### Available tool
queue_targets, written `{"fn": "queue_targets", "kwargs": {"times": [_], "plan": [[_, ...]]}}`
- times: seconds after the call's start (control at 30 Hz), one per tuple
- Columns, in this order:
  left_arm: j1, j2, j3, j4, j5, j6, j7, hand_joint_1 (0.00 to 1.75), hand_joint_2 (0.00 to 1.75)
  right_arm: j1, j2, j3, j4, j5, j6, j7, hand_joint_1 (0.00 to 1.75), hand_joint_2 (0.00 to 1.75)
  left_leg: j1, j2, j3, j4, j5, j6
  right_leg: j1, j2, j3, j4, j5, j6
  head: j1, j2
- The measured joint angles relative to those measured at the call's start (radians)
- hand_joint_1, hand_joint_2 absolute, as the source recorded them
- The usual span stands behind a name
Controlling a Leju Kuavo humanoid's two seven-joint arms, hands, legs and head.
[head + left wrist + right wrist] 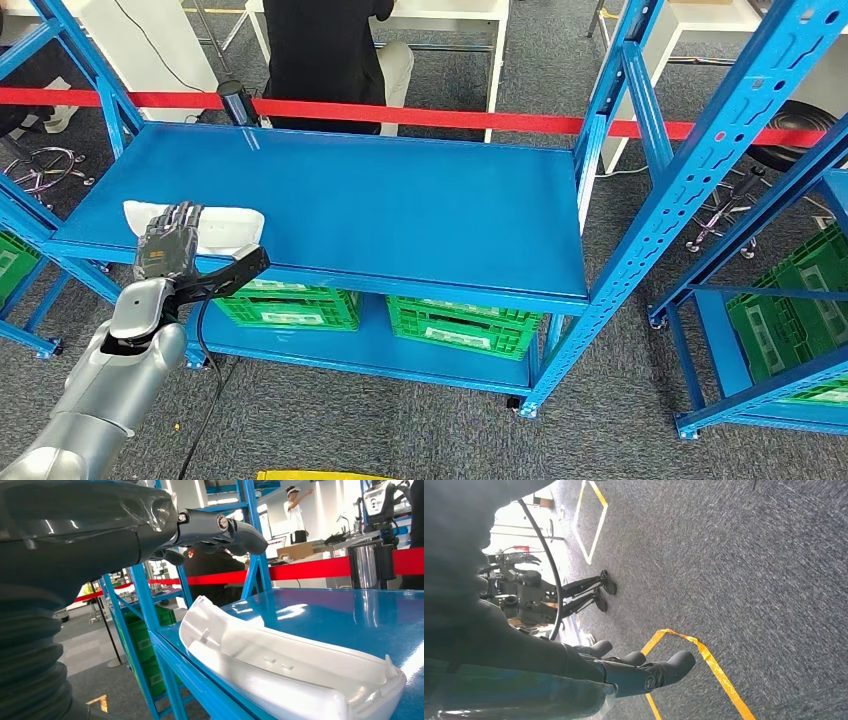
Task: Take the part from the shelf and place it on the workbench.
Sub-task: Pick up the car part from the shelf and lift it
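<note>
Left hand: the left hand (170,243) reaches over the front left corner of the shelf (400,210), fingers stretched out above the part (225,228) and the thumb lying out to the side along the front edge. In the left wrist view the fingers (220,527) hover above the part (280,670) with clear air between, so it holds nothing; the hand is spread.
Part: a long white moulded shell, lying flat on the blue shelf, directly under and just ahead of the left hand, its near long side almost flush with the shelf's front lip.
Why so placed: I judge the hand is set above the part to come down and close round its long sides; lying near the lip, the part leaves room for a thumb beneath or along the near edge.
Right hand: the right hand (639,670) hangs over grey carpet near yellow tape (704,655), fingers loosely apart and holding nothing.
Edges: a blue upright (95,70) stands just beyond the hand on its outer side; the front lip lies under the wrist.
Open room: the shelf surface inward of the hand is bare blue; lifting up and back toward the robot looks unobstructed.
Beyond: a red barrier tape (450,118) and a seated person (325,55) lie well behind the shelf.
Below: green crates (460,325) sit on the lower level.
</note>
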Motion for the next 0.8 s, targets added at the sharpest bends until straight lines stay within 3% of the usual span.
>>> {"fn": "queue_targets", "kwargs": {"times": [0.47,0.67,0.8], "plan": [[-0.04,-0.013,-0.007,0.063,0.017,-0.009,-0.026,0.0,1.75,-0.017,0.02,0.003,0.007,-0.008,0.002,0.0,0.0,1.75,0.0,0.0,0.0,0.0,0.0,0.0,0.0,0.0,0.0,0.0,0.0,0.0,0.0,0.0],[-0.144,-0.085,-0.043,0.216,0.033,-0.074,-0.048,0.0,1.75,-0.049,0.074,0.004,0.049,-0.024,0.019,0.0,0.0,1.75,0.0,0.0,0.0,0.001,0.0,0.0,0.0,0.0,0.0,0.0,0.0,0.0,0.0,0.0],[-0.175,-0.099,-0.059,0.257,0.026,-0.095,-0.056,0.0,1.75,-0.054,0.088,0.004,0.064,-0.026,0.024,0.0,0.0,1.75,0.0,0.0,0.0,0.001,0.0,0.0,0.0,0.0,0.0,0.0,0.0,0.0,0.0,0.0]]}}
